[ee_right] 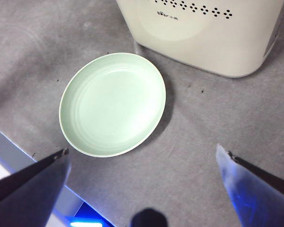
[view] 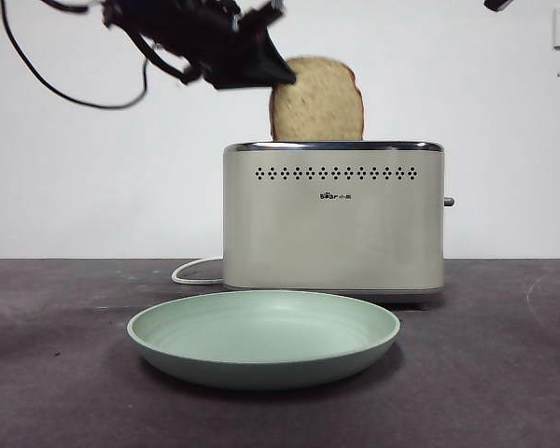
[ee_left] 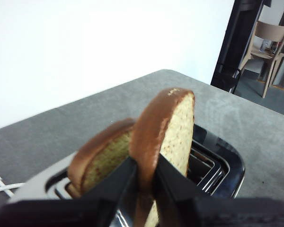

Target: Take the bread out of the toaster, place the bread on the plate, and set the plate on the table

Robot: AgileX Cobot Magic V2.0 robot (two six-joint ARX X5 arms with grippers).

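- Left gripper (ee_left: pixel 144 177) is clamped on the crust edge of the bread (ee_left: pixel 173 130), which stands half-raised from the toaster (view: pixel 334 219).
- Right gripper (ee_right: pixel 144 163) is spread wide; the plate (ee_right: pixel 112 104) lies on the table (ee_right: pixel 203 127) beyond its tips.

bread (ee_left: pixel 173 130): tan speckled crumb, brown crust, upright, sticking halfway out of the toaster slot
toaster (view: pixel 334 219): cream-beige box, chrome top rim, upright on the table
plate (view: pixel 263 334): pale mint-green, round, empty, flat just in front of the toaster
table (view: pixel 485 373): dark grey, scuffed
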